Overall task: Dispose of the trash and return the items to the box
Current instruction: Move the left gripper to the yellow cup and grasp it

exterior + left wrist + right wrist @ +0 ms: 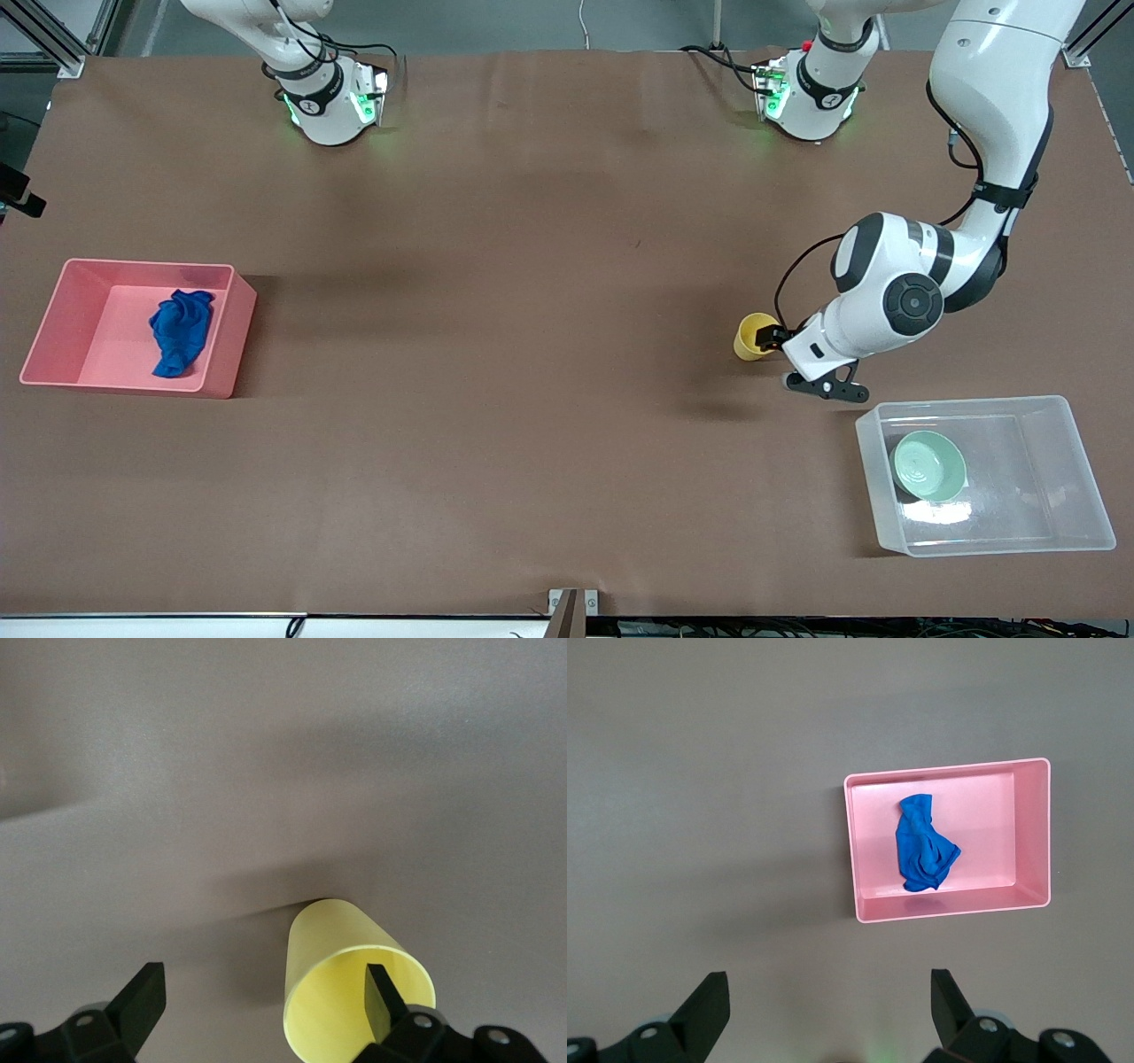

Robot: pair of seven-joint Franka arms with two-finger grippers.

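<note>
Cloth came first at the right arm's end of the tabletop [532, 354]: the royal-blue wad [180, 330] lay crumpled inside the pink bin [53, 310], toward the wall on the side facing the middle of the tabletop. The right wrist view looked down on the same pink bin [1036, 833] with the blue wad [924, 845] on its floor. The right gripper [829, 1001] hung high over bare tabletop with its jaws spread wide and nothing between them; that arm waited, only its base showing in the front view.

Bare brown surface filled the middle stretch.

Toward the left arm's end stood the yellow cup [753, 337], upright, on the tabletop just outside the clear box [1085, 478] and farther from the front camera than it. The left gripper [780, 341] was down at the cup. In the left wrist view its jaws stood apart, one finger [383, 997] inside the mouth of the yellow cup [332, 943] and the other finger [142, 1001] outside, well clear of the wall, so the cup was not yet clamped.

The pale mint-green bowl [928, 465] sat upright on the floor of the clear box, near the end wall facing the middle of the tabletop.
</note>
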